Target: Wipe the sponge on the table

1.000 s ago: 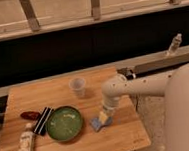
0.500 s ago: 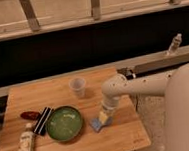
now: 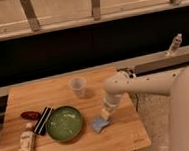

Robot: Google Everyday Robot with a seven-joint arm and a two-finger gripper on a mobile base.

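Note:
The sponge (image 3: 98, 124), a small blue-grey pad, lies on the honey-coloured wooden table (image 3: 44, 92), just right of the green bowl. My white arm reaches in from the right and bends down over it. The gripper (image 3: 105, 117) is at the sponge's upper right edge, its jaws closed. The gripper's tip is visible below the wrist.
A green bowl (image 3: 65, 123) sits left of the sponge. A clear plastic cup (image 3: 78, 86) stands behind it. A black striped bar (image 3: 42, 120), a red item (image 3: 29, 115) and a white bottle (image 3: 25, 146) lie at the left. The table's right edge is close to the arm.
The sponge and gripper have shifted slightly along the table; everything else is unchanged.

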